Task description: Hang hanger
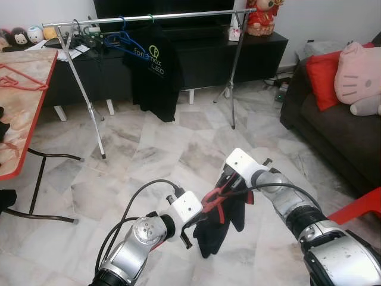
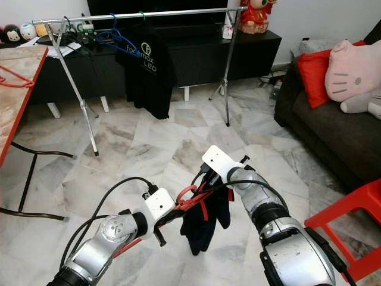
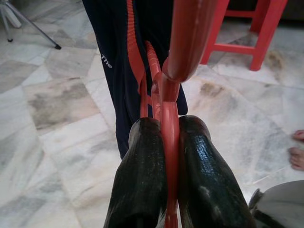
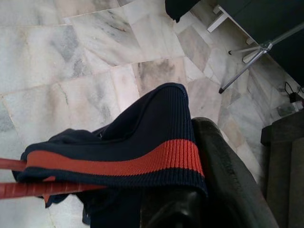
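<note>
A red hanger (image 1: 213,196) carries a dark navy garment (image 1: 217,229) with a red stripe and hangs low over the marble floor between both arms. My left gripper (image 1: 189,229) is shut on the hanger's bar; the left wrist view shows both fingers (image 3: 142,171) clamped on the red bar (image 3: 187,38). My right gripper (image 1: 233,182) is shut on the garment (image 4: 142,133) where it drapes over the hanger. The clothes rail (image 1: 149,18) stands across the room, apart from both grippers, with a black T-shirt (image 1: 152,65) and a blue hanger (image 1: 122,39) on it.
A red-edged table (image 1: 18,119) with another red hanger (image 1: 21,80) stands at the left. A dark sofa (image 1: 333,125) with cushions is at the right, a red chair (image 1: 363,208) near my right arm. A person's foot (image 3: 297,152) is on the floor.
</note>
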Robot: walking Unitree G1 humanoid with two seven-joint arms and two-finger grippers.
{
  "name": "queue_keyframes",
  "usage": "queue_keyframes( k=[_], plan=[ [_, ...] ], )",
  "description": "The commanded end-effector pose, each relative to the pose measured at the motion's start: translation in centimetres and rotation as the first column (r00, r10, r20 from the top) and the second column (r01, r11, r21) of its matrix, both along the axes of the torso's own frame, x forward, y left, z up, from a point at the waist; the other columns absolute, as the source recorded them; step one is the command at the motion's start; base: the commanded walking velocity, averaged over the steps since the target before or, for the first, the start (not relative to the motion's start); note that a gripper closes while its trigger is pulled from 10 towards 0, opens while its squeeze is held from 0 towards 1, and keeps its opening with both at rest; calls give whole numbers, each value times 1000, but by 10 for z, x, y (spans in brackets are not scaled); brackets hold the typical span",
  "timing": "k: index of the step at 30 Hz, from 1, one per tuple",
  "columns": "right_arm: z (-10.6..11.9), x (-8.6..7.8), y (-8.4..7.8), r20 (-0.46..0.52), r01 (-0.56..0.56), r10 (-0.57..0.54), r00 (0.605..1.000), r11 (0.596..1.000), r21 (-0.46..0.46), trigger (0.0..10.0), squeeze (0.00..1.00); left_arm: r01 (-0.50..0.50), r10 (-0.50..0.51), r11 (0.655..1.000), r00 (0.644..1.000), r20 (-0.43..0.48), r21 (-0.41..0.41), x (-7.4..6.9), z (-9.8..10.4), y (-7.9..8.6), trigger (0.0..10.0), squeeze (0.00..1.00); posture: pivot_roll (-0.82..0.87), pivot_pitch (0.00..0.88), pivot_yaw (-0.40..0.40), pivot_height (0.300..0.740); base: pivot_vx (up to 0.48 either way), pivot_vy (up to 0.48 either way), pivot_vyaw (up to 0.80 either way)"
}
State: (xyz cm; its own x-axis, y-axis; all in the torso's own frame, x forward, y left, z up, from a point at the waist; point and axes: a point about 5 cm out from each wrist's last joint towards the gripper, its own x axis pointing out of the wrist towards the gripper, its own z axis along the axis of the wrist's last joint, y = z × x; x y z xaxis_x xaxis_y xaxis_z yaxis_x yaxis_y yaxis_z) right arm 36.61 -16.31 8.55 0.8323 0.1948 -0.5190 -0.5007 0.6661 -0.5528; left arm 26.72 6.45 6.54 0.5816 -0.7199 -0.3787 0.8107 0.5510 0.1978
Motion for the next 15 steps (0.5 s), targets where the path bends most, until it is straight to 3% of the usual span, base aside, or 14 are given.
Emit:
queue_keyframes(
  k=[1, 15],
  plan=[
    [22, 11, -9, 75, 31, -31, 997, 999, 6, 10000, 0, -2, 3, 1000, 999, -43, 8, -5, -7, 5, 10000, 0, -8, 0, -74, 740, 0, 0, 0],
    [22, 11, -9, 75, 31, -31, 997, 999, 6, 10000, 0, -2, 3, 1000, 999, -43, 8, -5, -7, 5, 10000, 0, -8, 0, -74, 740, 0, 0, 0]
  ],
)
